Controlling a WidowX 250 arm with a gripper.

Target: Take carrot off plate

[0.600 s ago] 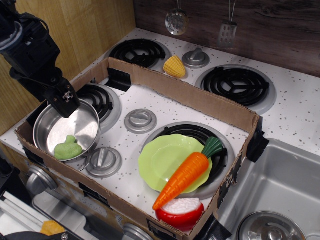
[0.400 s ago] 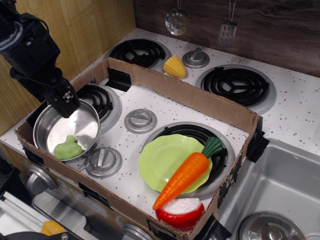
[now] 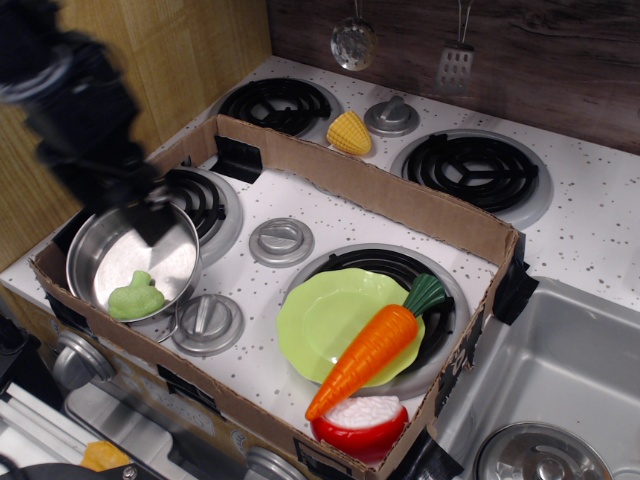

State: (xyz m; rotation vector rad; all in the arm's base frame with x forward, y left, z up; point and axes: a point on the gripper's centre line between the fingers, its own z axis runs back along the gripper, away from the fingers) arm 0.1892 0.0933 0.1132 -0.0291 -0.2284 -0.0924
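the arm has shifted, blurred; orange carrot lies across plate.

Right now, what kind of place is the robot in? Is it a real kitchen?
It looks like a toy play kitchen, not a real one. There is a small stove with coil burners, a sink beside it, and plastic food: a carrot lying across a green plate, and a corn cob.

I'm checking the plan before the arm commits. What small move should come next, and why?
Probably swing the gripper right toward the carrot. It is blurred over the pot, far from the carrot, which lies untouched across the plate.
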